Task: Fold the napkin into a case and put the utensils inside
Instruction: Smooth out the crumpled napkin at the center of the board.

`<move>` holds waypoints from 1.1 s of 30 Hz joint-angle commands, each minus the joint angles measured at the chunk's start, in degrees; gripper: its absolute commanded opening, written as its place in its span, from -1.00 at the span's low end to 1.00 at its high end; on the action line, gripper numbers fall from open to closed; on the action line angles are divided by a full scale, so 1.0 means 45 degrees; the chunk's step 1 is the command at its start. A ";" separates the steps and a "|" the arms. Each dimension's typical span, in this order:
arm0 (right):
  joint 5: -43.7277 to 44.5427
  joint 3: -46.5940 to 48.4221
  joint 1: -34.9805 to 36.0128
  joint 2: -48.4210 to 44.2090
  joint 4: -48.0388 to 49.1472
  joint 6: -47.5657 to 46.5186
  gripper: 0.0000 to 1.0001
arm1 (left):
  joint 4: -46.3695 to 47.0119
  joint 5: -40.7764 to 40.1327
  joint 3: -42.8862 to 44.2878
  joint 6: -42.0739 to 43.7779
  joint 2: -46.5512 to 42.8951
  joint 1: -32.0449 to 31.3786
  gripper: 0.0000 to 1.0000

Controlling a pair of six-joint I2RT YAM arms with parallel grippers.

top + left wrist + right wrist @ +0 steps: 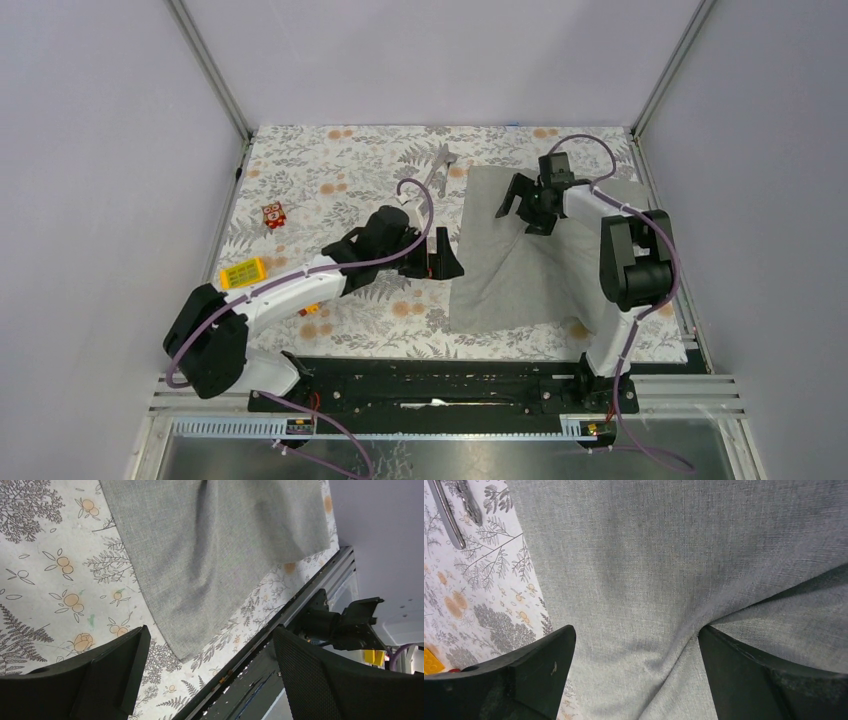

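One plain grey napkin (pixel 510 270) lies spread on the right half of a floral tablecloth (pixel 330 170). It is nearly square, and the near end leans slightly left. A soft crease rises across the cloth.

Two shiny utensils (pixel 440 165) lie side by side on the tablecloth at the far middle, just left of the napkin's far left corner. They are apart from the napkin, and their long axes slant from near left to far right.

There are two robot arms. The left gripper (pixel 445 258) sits just beside the napkin's left edge, fingers spread wide with nothing between them. The right gripper (pixel 520 215) is over the far part of the napkin, also spread wide and gripping nothing.

On the left are a reddish toy block (pixel 273 214) and a yellow block (pixel 243 272). A third small block (pixel 312 308) is partly hidden by the left arm.
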 commanded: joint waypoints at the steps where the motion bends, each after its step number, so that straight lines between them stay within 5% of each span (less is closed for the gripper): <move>1: 0.1146 0.0649 -0.0418 -0.1542 -0.1729 -0.0758 0.99 | 0.0741 0.0590 0.0541 0.0252 0.0582 0.0016 0.97; 6: 0.2420 -0.2255 -0.3141 -0.5313 -0.2507 -0.0326 0.99 | 0.1059 0.1433 0.0777 0.0240 0.1060 0.0015 0.97; 12: 0.6215 -0.5426 -0.6195 -1.0300 -0.4080 0.1244 0.99 | 0.0972 0.2229 0.1096 0.0318 0.1114 0.0023 0.97; 16: 0.6264 -0.6973 -0.8305 -1.2476 -0.4793 0.2488 0.95 | 0.0722 0.2586 0.1036 0.0260 0.0480 0.0007 0.98; 21: 0.4819 -0.8015 -1.0097 -1.2640 -0.4982 0.3194 0.90 | 0.0067 0.2390 0.0729 0.0354 -0.0781 0.0006 0.97; 33: 0.5343 -0.8239 -1.0219 -1.0677 -0.4997 0.3210 0.86 | -0.0384 0.2168 0.0255 0.0357 -0.2114 0.0005 0.97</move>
